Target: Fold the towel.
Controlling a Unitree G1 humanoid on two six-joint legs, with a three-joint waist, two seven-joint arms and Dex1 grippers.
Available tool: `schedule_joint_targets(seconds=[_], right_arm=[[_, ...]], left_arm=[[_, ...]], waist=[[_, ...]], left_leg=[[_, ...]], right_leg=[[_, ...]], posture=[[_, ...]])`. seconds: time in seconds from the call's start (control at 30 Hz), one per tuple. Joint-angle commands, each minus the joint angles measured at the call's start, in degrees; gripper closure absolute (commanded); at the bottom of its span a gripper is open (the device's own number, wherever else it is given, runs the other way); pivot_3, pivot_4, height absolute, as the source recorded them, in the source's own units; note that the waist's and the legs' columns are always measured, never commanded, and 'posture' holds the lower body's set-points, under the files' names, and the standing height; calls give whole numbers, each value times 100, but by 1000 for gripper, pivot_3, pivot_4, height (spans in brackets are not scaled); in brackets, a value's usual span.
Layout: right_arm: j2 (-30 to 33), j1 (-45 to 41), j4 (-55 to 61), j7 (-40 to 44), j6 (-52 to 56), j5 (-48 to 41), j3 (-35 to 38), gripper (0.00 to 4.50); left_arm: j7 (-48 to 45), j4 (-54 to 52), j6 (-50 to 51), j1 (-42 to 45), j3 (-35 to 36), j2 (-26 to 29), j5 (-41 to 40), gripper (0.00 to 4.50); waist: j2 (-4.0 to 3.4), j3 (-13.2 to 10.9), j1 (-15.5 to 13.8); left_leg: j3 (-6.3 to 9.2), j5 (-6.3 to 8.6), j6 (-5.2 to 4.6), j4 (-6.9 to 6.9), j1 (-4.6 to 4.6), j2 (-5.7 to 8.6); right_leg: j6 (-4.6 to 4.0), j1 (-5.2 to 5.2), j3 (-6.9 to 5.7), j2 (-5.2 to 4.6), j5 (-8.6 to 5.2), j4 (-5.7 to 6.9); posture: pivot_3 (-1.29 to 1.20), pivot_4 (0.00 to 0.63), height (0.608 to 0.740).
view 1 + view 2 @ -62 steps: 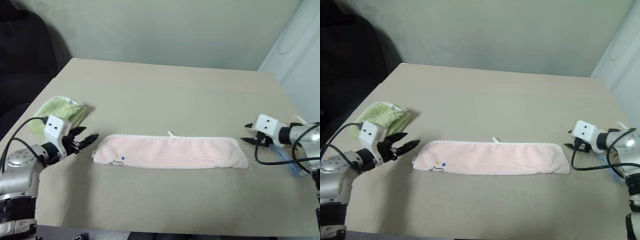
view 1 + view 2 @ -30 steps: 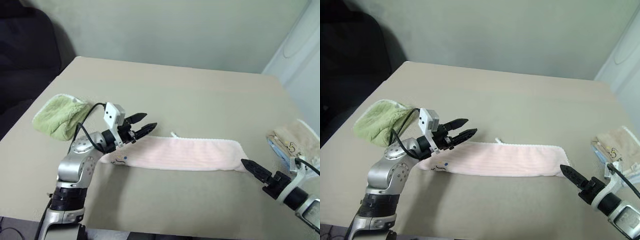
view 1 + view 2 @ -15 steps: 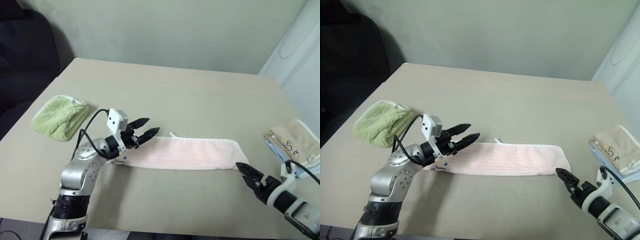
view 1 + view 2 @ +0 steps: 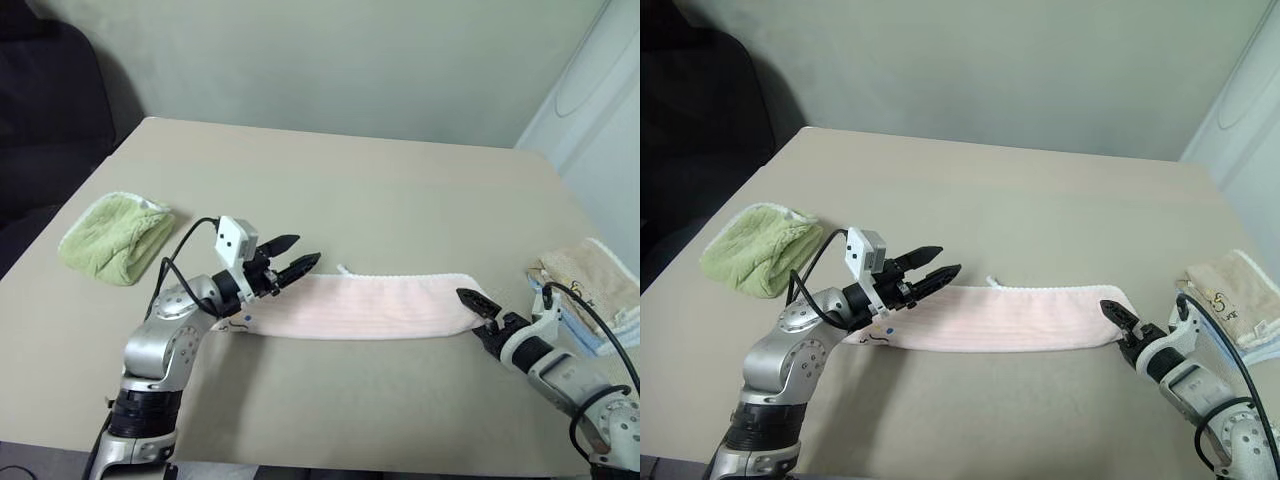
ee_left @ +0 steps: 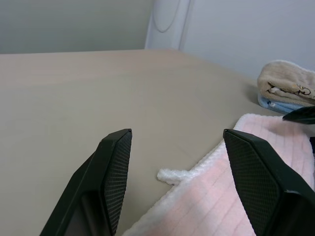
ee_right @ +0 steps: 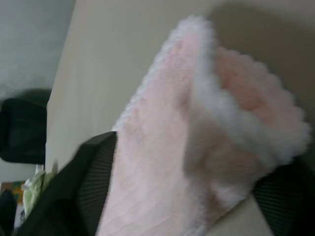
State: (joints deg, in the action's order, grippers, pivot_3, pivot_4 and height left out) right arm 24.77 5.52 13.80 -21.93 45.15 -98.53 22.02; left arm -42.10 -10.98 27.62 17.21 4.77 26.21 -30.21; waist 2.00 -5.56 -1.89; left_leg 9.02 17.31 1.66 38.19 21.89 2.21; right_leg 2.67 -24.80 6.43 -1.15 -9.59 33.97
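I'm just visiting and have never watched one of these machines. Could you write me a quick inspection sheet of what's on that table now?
Surface: beige table, flat.
Job's things: pink towel lying as a long folded strip, white loop tab at its far edge.
Clutter: green towel at the left; beige towel stacked on something blue at the right edge.
Grippers: left gripper open above the strip's left end; right gripper at the right end, fingers either side of the cloth.
Cables: black cable on the left arm, another on the right.
Surroundings: pale wall, dark chair.
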Motion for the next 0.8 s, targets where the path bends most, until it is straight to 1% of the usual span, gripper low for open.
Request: schedule_joint_targets(seconds=[0.03, 0.23, 0.27, 0.3, 0.47, 0.57, 0.67, 0.8], right_arm=[[-30, 49, -32, -160, -145, 147, 56, 1690], [-199, 283, 163, -419, -476, 138, 308, 3914], [-205, 334, 223, -454, -512, 122, 330, 4255], [-205, 375, 280, -483, -545, 101, 346, 4492], [-121, 422, 437, -594, -801, 114, 590, 4492], [180, 426, 553, -434, -785, 262, 765, 4492], [768, 520, 623, 42, -614, 701, 907, 4492], [1733, 460, 788, 1094, -394, 1597, 834, 4492]], left_arm=[[22, -239, -42, 96, 88, 29, -78, 1289], [46, -344, -30, -55, 115, 41, -96, 1289], [58, -353, -22, -69, 110, 31, -98, 1289], [64, -363, -15, -79, 100, 22, -101, 1289], [46, -351, -1, -55, 38, -9, -97, 1289], [20, -290, -8, -11, 27, -10, -88, 1289], [0, -246, -12, 14, 26, -10, -83, 1289], [-8, -212, -23, 9, -11, -36, -60, 1289]], waist=[[-1, -1, -1], [-6, 0, -3], [-5, 3, -5], [-2, 5, -14], [-4, 4, -61], [-13, 0, -60], [-20, 0, -60], [-21, -1, -32]], left_leg=[[0, 0, 0, 0, 2, 0], [1, 1, 0, -3, 4, -1], [1, 2, 0, -3, 4, 0], [1, 3, -2, -3, 4, 0], [1, 8, -9, -3, 9, 5], [-1, 10, -9, -3, 11, 5], [-3, 11, -8, -7, 14, 4], [-4, 13, -3, -16, 17, 0]], right_leg=[[2, -1, 0, -1, -1, 0], [0, -4, 0, -1, 0, -1], [-1, -3, 0, -1, 1, 0], [-3, -1, 0, -2, 2, -2], [-7, 0, 1, -10, 4, -9], [0, -2, 2, -11, -1, -10], [4, -5, 5, -15, -3, -10], [36, -4, 3, -13, -23, -8]], posture=[[0, 150, 740], [0, 150, 740], [0, 150, 740], [0, 150, 740], [0, 150, 740], [0, 150, 740], [0, 150, 740], [0, 150, 740]])
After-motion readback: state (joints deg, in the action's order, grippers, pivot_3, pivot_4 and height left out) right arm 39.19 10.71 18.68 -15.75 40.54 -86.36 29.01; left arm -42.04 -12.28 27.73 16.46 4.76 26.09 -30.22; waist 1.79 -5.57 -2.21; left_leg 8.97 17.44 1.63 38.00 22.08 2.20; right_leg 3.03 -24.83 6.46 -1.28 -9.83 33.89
